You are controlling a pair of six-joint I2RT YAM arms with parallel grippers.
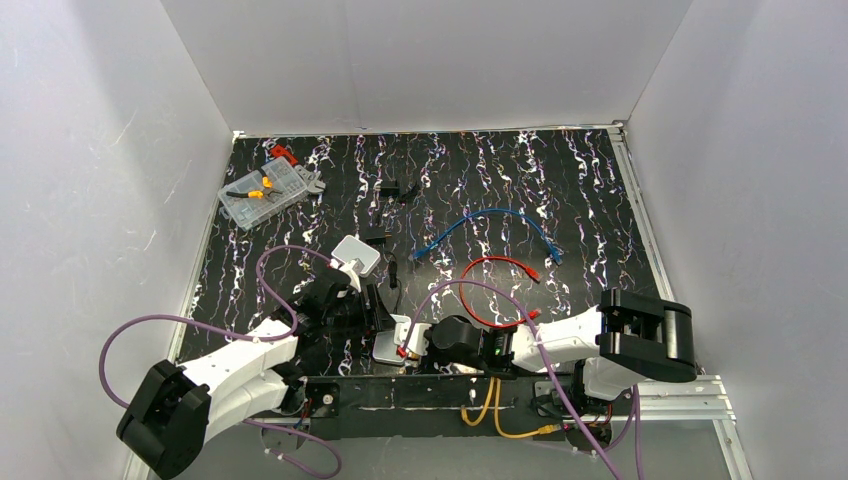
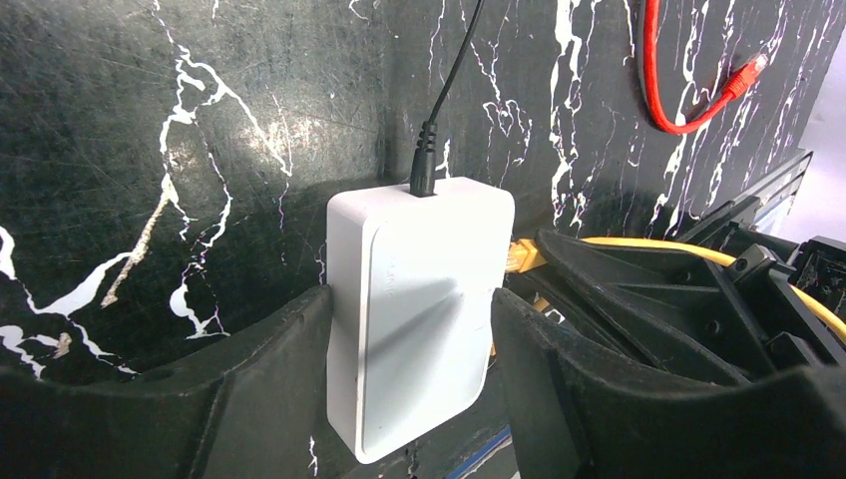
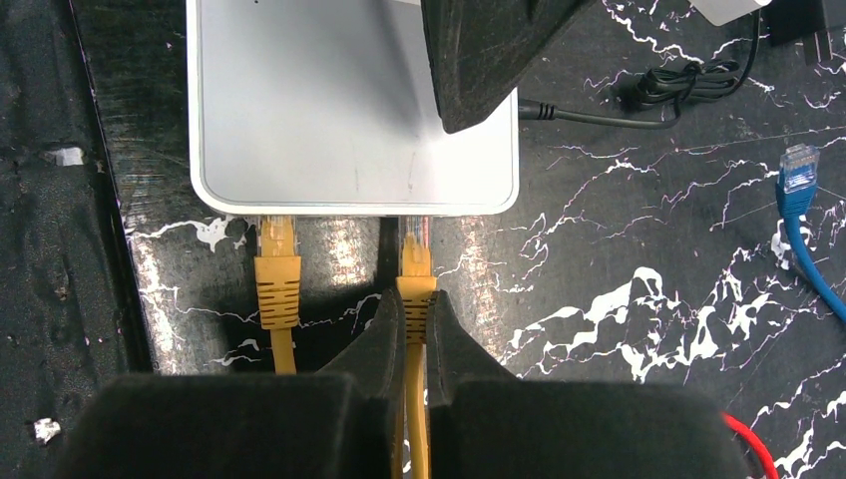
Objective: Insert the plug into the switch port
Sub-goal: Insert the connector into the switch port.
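The switch (image 3: 319, 100) is a pale flat box lying on the black marbled mat near the front edge (image 1: 390, 345). My right gripper (image 3: 414, 299) is shut on the boot of a yellow plug (image 3: 415, 264). The plug's clear tip sits at a port in the box's near edge. A second yellow plug (image 3: 277, 274) sits in another port to its left. My left gripper (image 2: 409, 299) is open and straddles the switch (image 2: 419, 309), one finger close along each long side. One of its fingers (image 3: 489, 50) shows over the box in the right wrist view.
A black power lead (image 2: 439, 110) enters the switch's short end. A smaller, squarer white box (image 1: 355, 255) lies behind the left gripper. Red cable (image 1: 490, 290) and blue cable (image 1: 490, 225) lie mid-mat. A clear parts case (image 1: 265, 190) sits far left. White walls enclose the mat.
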